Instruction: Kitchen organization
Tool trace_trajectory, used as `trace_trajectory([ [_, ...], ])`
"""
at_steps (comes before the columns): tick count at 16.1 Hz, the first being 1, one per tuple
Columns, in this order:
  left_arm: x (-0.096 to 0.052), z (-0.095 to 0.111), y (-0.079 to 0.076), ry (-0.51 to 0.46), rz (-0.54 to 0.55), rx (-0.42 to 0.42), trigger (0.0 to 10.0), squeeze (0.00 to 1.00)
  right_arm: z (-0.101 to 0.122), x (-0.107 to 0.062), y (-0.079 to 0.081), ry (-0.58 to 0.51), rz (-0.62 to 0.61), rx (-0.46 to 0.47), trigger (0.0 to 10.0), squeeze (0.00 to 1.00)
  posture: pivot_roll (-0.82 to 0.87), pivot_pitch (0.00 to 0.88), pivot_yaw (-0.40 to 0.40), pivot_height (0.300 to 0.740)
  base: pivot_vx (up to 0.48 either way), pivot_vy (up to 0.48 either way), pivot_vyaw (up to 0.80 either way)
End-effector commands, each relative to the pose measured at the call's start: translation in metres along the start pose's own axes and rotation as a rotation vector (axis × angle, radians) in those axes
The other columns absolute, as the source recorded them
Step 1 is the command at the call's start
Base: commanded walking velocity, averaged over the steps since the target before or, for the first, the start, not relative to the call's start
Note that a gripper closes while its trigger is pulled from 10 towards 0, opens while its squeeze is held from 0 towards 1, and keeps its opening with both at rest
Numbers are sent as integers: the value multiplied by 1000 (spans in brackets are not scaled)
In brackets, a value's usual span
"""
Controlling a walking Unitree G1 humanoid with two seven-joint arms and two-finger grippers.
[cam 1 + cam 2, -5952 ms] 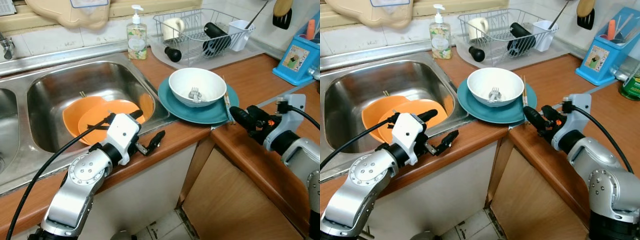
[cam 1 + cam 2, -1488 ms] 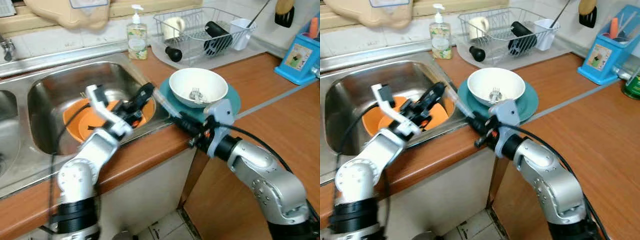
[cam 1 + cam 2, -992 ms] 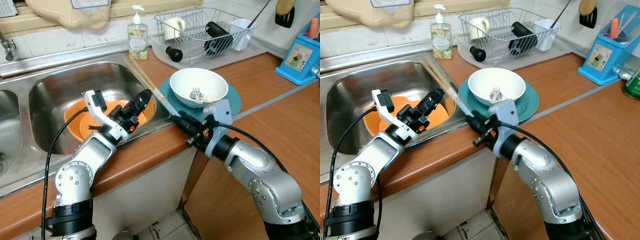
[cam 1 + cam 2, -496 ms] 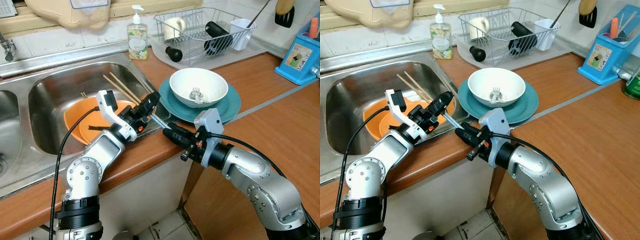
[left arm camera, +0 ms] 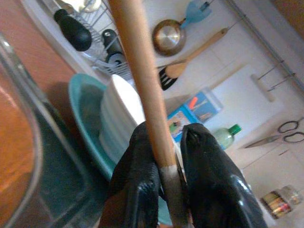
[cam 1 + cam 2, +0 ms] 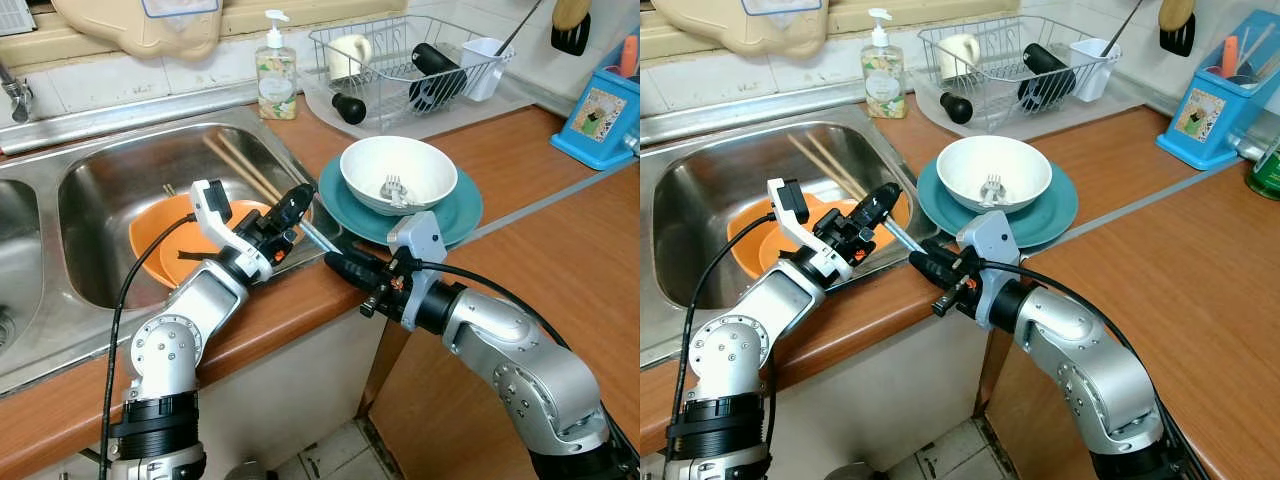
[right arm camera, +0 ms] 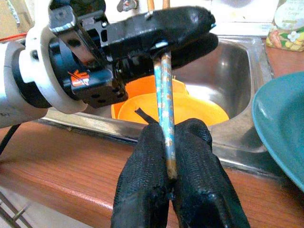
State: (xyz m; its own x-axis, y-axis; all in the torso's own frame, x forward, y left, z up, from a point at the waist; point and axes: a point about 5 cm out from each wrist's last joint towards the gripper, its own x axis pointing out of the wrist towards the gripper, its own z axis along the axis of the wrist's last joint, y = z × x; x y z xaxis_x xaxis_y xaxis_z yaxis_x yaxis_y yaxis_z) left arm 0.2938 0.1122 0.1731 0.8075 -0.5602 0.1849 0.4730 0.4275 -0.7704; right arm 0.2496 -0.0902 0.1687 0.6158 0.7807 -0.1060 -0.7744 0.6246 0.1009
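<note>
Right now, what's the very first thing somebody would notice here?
Both grippers pinch one pair of chopsticks over the sink's edge: the left gripper near the middle, the right gripper at the blue end. Beside them, a white bowl with a fork sits on a teal plate.

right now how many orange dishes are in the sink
2. Both lie stacked in the sink basin: one orange plate at the back, the other orange dish overlapping it in front, partly behind the left arm. More may be hidden beneath.
</note>
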Motion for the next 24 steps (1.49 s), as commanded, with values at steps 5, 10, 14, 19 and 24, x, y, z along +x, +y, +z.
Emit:
trace_trajectory([
  [5, 3, -3, -5, 8, -19, 8, 0, 0, 3, 0, -8, 12, -59, -21, 10000, 827, -19, 0, 35, 740, 0, 0, 0],
  [10, 5, 10, 1, -32, 30, 49, 0, 0, 2, 1, -11, 26, -95, -32, 10000, 0, -20, 0, 35, 740, 0, 0, 0],
  [14, 8, 48, 41, -140, 317, 97, 0, 0, 2, 1, -12, 36, -92, -41, 10000, 0, -20, 0, 32, 740, 0, 0, 0],
  [19, 22, 70, 88, -82, 780, 68, 10000, 149, 3, 6, -4, 40, -36, -38, 10000, 616, -27, 0, 32, 740, 0, 0, 0],
  [24, 18, 66, 108, -34, 994, 21, 10000, 1000, 3, 5, -2, 23, -29, -3, 10000, 1000, -35, 0, 43, 740, 0, 0, 0],
])
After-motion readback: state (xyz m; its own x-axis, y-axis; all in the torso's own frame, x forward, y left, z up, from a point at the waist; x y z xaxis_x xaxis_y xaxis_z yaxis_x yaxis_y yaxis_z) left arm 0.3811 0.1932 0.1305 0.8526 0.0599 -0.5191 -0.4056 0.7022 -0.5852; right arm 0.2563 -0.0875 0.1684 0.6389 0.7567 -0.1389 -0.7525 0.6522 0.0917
